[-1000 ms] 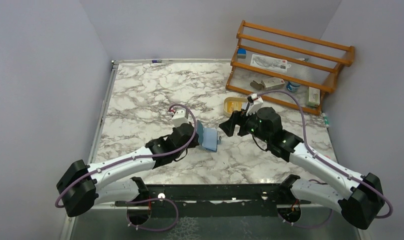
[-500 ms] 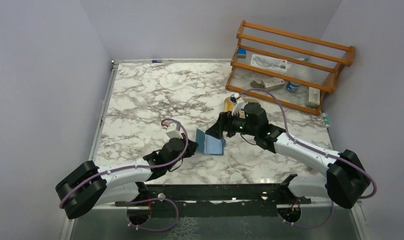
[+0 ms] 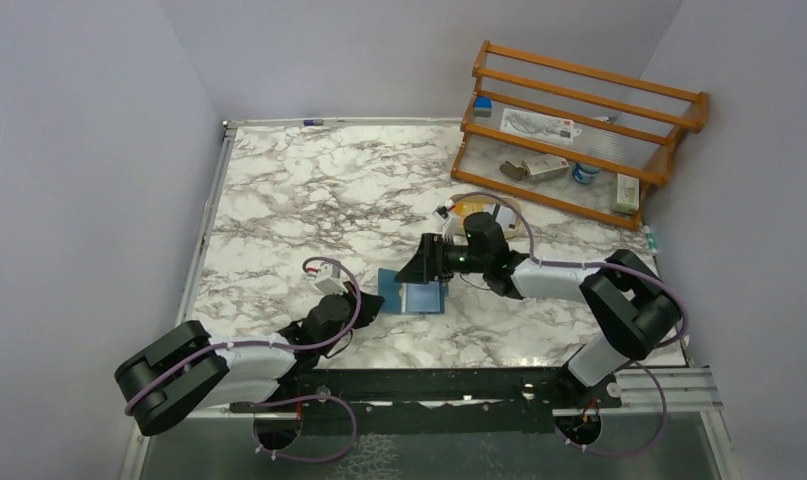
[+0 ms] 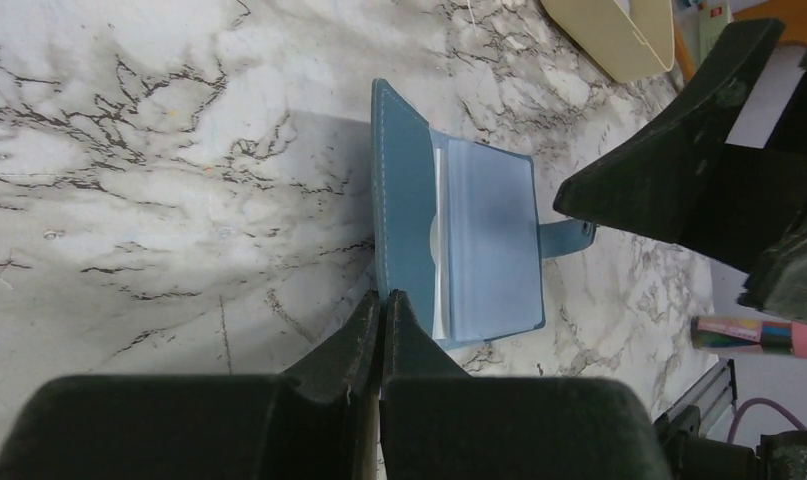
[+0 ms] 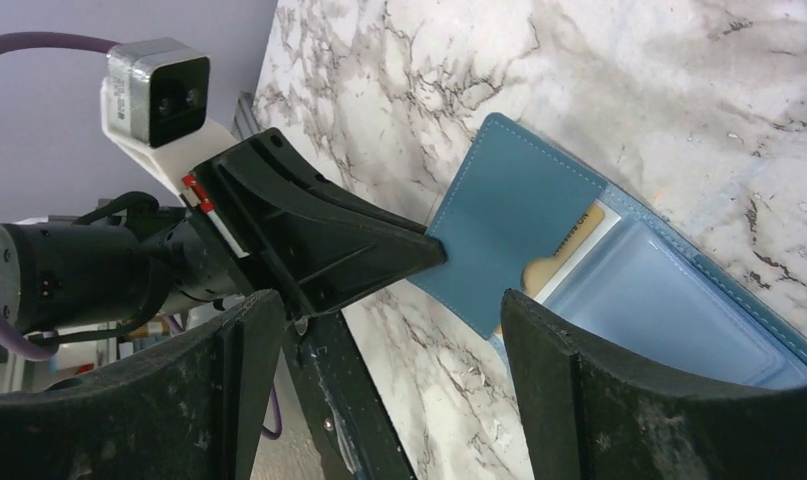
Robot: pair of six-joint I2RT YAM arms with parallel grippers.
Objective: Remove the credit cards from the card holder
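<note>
Arms dropped low; holder (image 4: 479, 240) now lies open on veined marble (image 3: 309, 190).
Left claw (image 4: 381, 297) pinches stitched teal flap; right claw (image 5: 386, 296) wide above it. Yellow card (image 5: 569, 250), white card (image 4: 439, 240) tucked in glossy pale pocket.

Teal card holder (image 3: 419, 298), grey-veined marble table (image 3: 309, 190)

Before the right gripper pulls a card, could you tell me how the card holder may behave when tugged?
Probably floppy: the card holder bends at its spine, one flap raised where the left gripper pinches it. Likely light and thin, so it may slide on the smooth marble table.
</note>
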